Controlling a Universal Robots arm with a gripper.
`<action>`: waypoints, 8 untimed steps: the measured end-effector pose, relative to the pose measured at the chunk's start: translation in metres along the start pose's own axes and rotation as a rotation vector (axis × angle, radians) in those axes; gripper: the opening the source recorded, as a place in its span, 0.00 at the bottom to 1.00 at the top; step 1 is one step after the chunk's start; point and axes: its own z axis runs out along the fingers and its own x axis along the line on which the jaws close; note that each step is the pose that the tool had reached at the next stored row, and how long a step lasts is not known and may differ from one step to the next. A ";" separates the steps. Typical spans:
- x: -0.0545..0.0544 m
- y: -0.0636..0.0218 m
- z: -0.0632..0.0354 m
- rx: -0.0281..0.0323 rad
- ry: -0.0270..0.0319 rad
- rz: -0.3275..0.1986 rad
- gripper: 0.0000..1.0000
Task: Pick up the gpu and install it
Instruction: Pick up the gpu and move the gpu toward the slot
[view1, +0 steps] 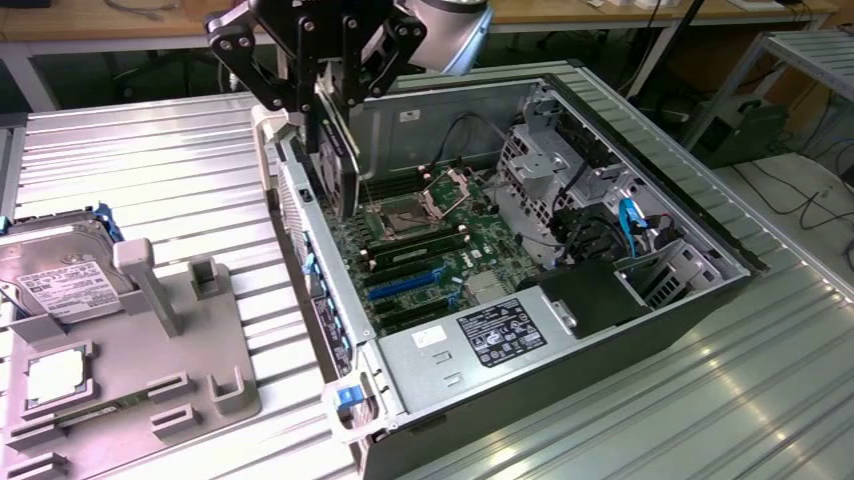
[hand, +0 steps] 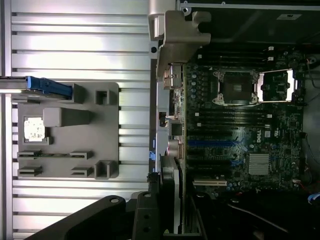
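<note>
The gpu hangs on edge, upright, with my gripper shut on its top. It sits over the open computer case, at the case wall on the exterior view's left, just above the motherboard. In the wrist view the gpu appears edge-on: its silver end bracket lies along the case wall and its green board edge runs beside the motherboard. The black fingers clamp the card's near end. Blue expansion slots lie just below and beside the card.
An open processor socket and memory slots sit mid-board, with drive cages and cables on the case's far side. A grey fixture on the ribbed metal table holds a hard drive and a small silver processor chip.
</note>
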 end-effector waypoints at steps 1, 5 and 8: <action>-0.001 0.0000 0.0000 0.0000 0.0000 0.000 0.28; -0.005 -0.0001 0.0000 0.0000 0.0000 0.000 0.28; -0.007 -0.0001 0.0000 0.0000 0.0000 0.000 0.28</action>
